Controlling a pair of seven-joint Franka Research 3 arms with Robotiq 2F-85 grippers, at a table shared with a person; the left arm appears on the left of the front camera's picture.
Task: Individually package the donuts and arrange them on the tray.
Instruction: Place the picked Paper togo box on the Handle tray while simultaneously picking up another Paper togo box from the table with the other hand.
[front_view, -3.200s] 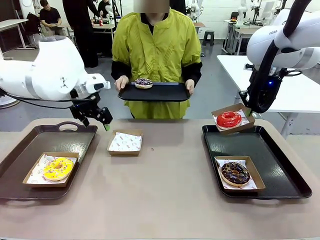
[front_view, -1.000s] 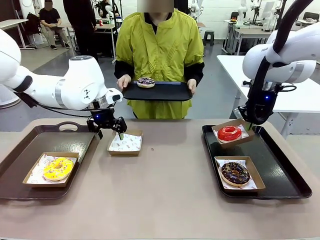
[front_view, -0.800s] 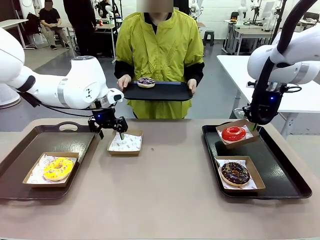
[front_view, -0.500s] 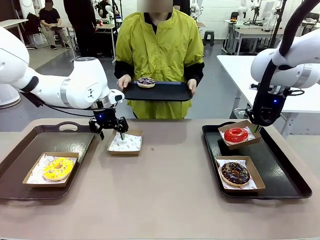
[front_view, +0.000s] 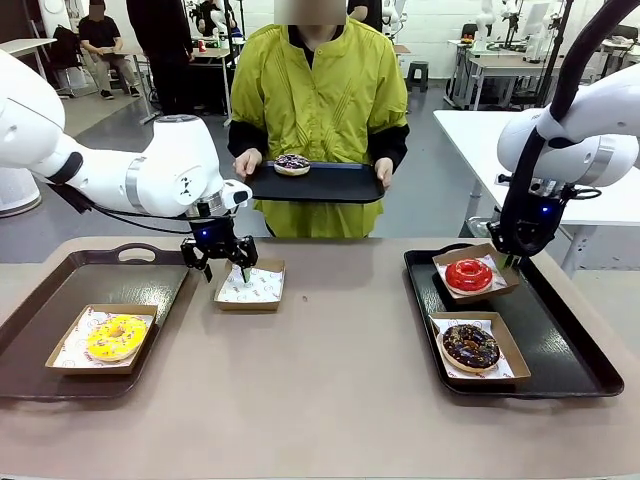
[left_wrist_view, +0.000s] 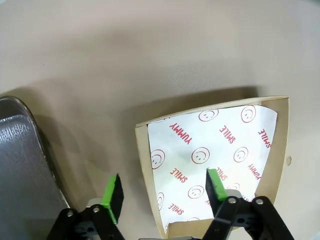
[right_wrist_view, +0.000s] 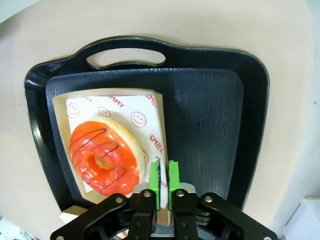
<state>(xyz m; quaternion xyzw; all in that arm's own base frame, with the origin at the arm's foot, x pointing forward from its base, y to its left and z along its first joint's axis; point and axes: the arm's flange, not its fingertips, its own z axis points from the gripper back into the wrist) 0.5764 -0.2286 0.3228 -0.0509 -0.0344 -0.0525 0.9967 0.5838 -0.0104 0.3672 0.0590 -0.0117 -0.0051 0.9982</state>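
The yellow donut (front_view: 116, 337) lies in a box on the left tray (front_view: 150, 275). On the right tray (front_view: 560, 340) the chocolate donut (front_view: 471, 346) sits boxed in front, and the red donut (front_view: 468, 275) (right_wrist_view: 102, 157) sits boxed at the back. My right gripper (front_view: 510, 262) (right_wrist_view: 163, 180) is shut on that box's side wall (right_wrist_view: 159, 125). The purplish donut (front_view: 292, 163) rests on a black tray (front_view: 330, 185) held by the person. My left gripper (front_view: 225, 268) (left_wrist_view: 164, 187) stands open astride one wall of the empty paper-lined box (front_view: 250, 285) (left_wrist_view: 215, 150).
The empty box sits on the bare tabletop just right of the left tray's rim (left_wrist_view: 20, 150). The right tray's handle (right_wrist_view: 125, 57) lies beyond the red donut's box. Open table stretches between the two trays toward the front edge.
My right gripper has carried the red donut's box rightward and down onto the back of the right tray. My left gripper has sunk a little over the empty box's wall.
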